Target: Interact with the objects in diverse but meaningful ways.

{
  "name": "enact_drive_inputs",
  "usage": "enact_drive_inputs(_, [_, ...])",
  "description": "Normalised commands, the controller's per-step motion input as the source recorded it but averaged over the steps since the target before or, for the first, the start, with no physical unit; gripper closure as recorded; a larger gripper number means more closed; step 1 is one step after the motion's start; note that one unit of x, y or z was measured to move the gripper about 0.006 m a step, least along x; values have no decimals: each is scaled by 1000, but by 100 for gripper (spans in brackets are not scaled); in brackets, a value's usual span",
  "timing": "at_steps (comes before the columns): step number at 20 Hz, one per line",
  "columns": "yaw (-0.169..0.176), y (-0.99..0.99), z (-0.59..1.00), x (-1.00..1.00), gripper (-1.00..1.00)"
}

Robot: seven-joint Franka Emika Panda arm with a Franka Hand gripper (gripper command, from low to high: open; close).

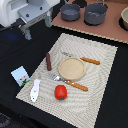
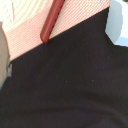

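With the gripper (image 1: 26,31) hanging high at the table's far corner, jaws wide open, I'd bring it down squarely over the sausage (image 1: 49,61) lying beside the plate (image 1: 72,68).

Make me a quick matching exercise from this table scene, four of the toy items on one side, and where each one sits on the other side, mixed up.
Things:
1. tomato
2. sausage
3. milk carton
4. plate

Places:
A. on the dark cloth, off the placemat's edge, at the exterior view's left
B. middle of the placemat, between the two pieces of orange-handled cutlery
C. on the placemat, just beyond the plate on the exterior view's left
D. on the placemat's near part, beside the fork

Pairs: 1-D, 2-C, 3-A, 4-B
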Motion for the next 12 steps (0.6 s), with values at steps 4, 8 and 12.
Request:
enact_drive_inputs(4, [-72,-438,-8,441,-100])
enact_drive_inputs(8, [-54,-406,-14,379,-100])
enact_drive_inputs(12, [-40,-332,-23,367,-100])
